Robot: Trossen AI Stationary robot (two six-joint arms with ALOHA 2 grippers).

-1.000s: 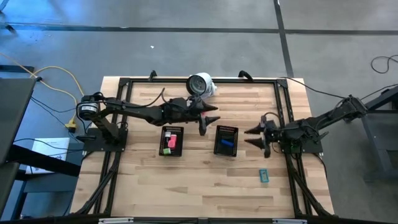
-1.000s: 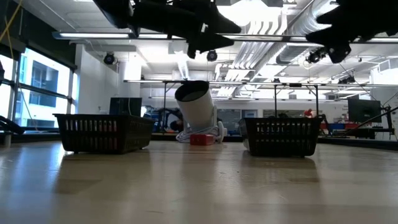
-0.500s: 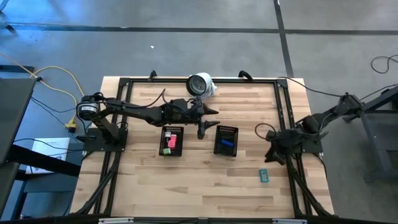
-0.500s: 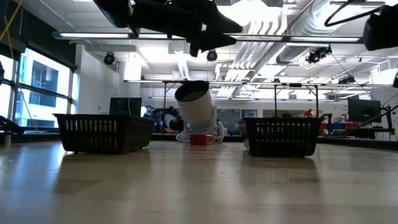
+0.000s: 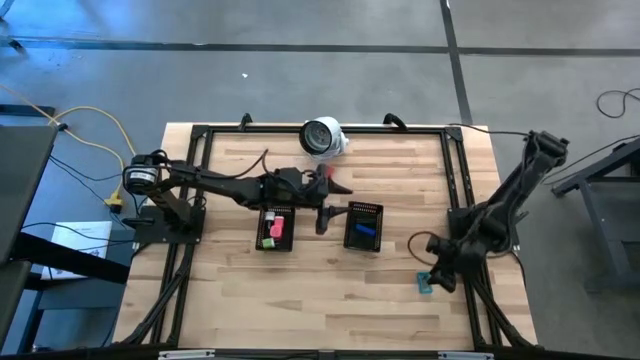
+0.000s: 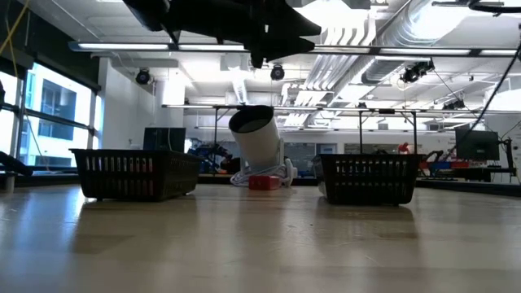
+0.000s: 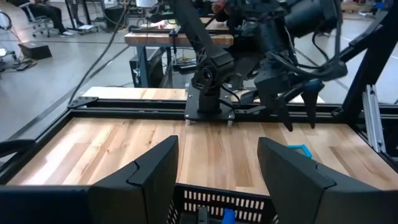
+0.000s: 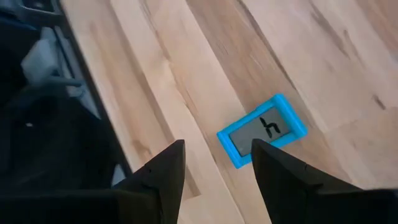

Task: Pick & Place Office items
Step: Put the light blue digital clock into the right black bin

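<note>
**Closing on the teal piece at the bench edge**

Now my right tool [image 5: 432, 281] hangs over the small teal office item [image 5: 424, 283] that lies flat on the bench [image 5: 330, 300], near the right-hand frame rail and well apart from both trays. My fingers [image 8: 158, 171] stand apart with nothing between them, and in my right wrist view the teal piece [image 8: 262, 130] sits just ahead of the gap, a little off to one side of it. I judge this to be the approach step of one more pick: not yet touching, not yet lined up.

The next move calls for sliding the gap over the piece, turning so the fingers meet its longer sides, then going down to the wood before closing. It is thin and lies flat, so I expect a shallow pinch could slip off it.

My left tool [image 5: 322, 212] waits over the gap between the two black mesh trays, fingers apart and empty. The left tray [image 5: 276, 227] holds pink, white and green pieces; the right tray [image 5: 363, 226] holds a blue one [image 5: 366, 230]. A red piece [image 6: 262, 182] lies by the white round object [image 5: 322, 135] at the far side.

Writing: the teal piece has a pale window bearing one dark mark like a small "h". I can read no brand anywhere.
</note>
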